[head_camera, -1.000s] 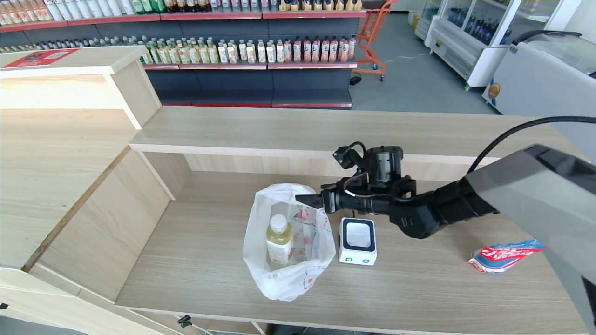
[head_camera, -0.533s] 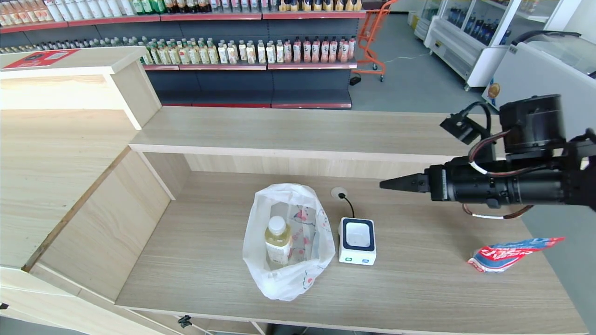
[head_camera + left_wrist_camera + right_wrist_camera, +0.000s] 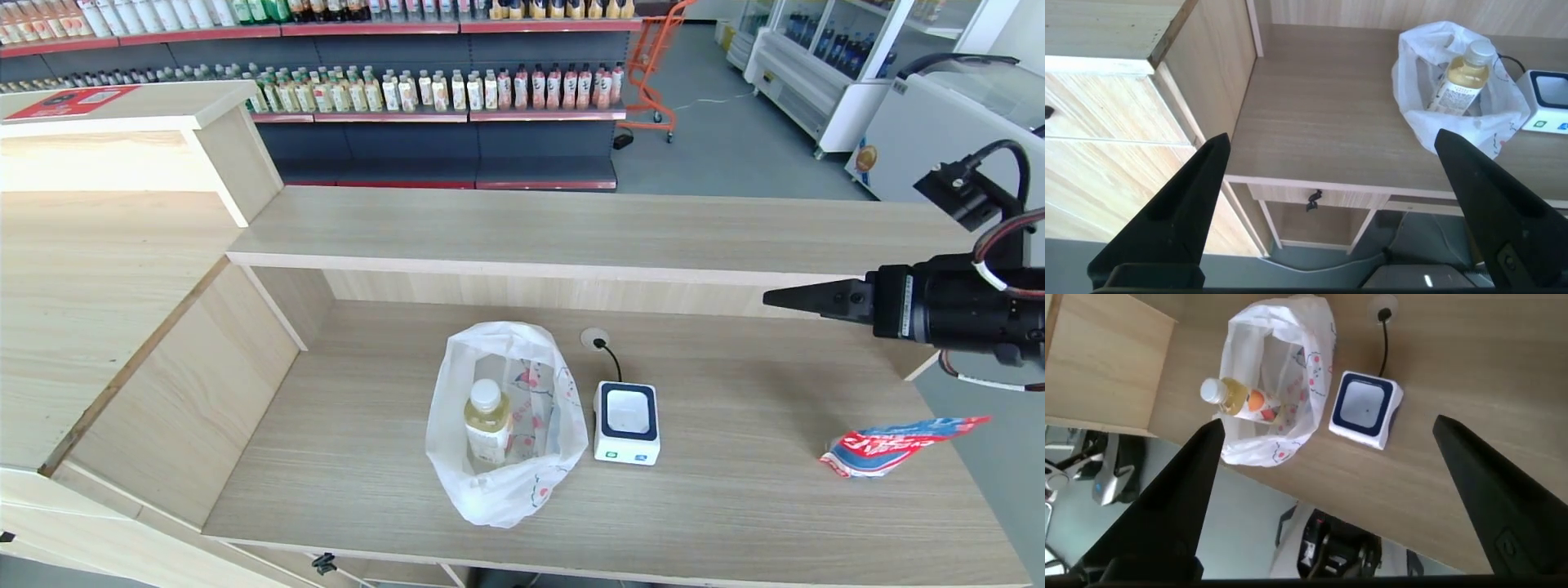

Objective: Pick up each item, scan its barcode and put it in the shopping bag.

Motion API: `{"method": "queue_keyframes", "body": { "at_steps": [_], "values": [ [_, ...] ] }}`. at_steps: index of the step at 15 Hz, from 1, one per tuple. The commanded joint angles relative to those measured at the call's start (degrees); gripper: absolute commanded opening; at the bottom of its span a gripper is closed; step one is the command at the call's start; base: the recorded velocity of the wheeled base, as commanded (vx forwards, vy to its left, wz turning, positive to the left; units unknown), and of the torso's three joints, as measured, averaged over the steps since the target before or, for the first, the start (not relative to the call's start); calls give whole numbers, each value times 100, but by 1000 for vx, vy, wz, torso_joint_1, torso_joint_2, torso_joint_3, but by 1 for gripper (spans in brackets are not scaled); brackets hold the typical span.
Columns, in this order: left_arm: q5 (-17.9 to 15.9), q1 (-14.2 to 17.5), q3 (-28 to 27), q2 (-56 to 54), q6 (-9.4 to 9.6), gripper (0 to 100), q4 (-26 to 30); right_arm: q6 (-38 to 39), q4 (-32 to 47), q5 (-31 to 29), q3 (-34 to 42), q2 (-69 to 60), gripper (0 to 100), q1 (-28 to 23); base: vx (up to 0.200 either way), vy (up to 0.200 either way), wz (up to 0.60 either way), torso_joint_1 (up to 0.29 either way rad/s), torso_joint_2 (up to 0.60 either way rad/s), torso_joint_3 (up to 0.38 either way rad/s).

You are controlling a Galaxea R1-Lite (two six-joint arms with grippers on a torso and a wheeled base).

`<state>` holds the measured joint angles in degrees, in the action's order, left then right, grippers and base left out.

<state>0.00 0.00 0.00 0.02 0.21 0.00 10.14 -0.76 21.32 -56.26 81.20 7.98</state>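
Left tool (image 3: 1331, 137): fingers spread, empty, held clear of the worktop's (image 3: 367, 457) front-left corner. Shopping bag (image 3: 522, 490) stands open mid-worktop with a bottle (image 3: 488, 420) upright inside. The scanner (image 3: 627, 411) is just beside it. Right tool (image 3: 775, 299): fingers spread, empty, above the worktop's right part. Unscanned snack packet (image 3: 898, 445) lies at the right edge, apparently overhanging. Risk: a glancing descent could nudge it off, and the flat, slick film may slip from the fingers.
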Motion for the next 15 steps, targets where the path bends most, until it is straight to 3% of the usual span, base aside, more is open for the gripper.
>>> {"method": "queue_keyframes", "body": {
  "at_steps": [1,3,6,10,12,15],
  "values": [
    [0,0,0,-2,14,100,0,-4,-4,-14,194,-192,100,-104,-200,0,0,12,2,2],
    [0,0,0,-2,14,100,0,-4,5,-67,238,-263,100,-113,-200,0,0,5,12,0],
    [0,0,0,-2,-3,100,0,5,-4,-111,317,-342,100,-245,0,0,0,0,0,0],
    [0,0,0,-2,14,100,0,717,-4,-409,265,-245,100,-798,0,-200,0,11,2,7],
    [0,0,0,-2,23,100,0,937,-4,-436,10,106,100,-1370,0,-200,0,2,-2,0],
    [0,0,0,-2,23,100,0,1455,216,-453,-140,212,100,-1625,0,-200,0,-2,1,4]
  ]
}}
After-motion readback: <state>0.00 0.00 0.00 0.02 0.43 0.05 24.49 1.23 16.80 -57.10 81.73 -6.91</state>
